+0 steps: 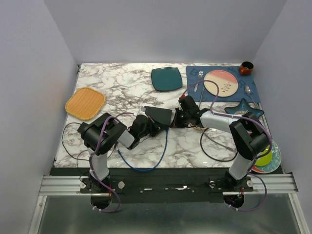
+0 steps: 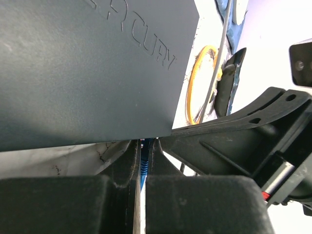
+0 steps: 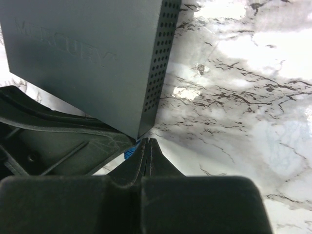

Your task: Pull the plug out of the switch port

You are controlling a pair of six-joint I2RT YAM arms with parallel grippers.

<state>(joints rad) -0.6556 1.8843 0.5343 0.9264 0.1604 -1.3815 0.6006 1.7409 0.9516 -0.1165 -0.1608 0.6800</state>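
Note:
The switch [image 1: 161,115] is a thin matte-black box in the middle of the marble table. It fills the upper left of the left wrist view [image 2: 87,63] and shows its perforated side in the right wrist view [image 3: 87,58]. My left gripper [image 1: 157,127] [image 2: 142,161] is shut on the blue ribbed boot of the plug [image 2: 142,168], right at the switch's near edge; the port itself is hidden. A blue cable [image 1: 146,168] loops from there toward the near edge. My right gripper [image 1: 176,121] [image 3: 148,142] is shut on nothing, its tips at the switch's corner.
A dark teal square plate [image 1: 166,78] lies behind the switch. An orange woven mat [image 1: 85,103] lies far left. A blue placemat [image 1: 195,92] with a pink plate [image 1: 221,83], cutlery and an orange cup [image 1: 246,68] lies back right. A yellow cable loop [image 2: 192,87] lies by the switch.

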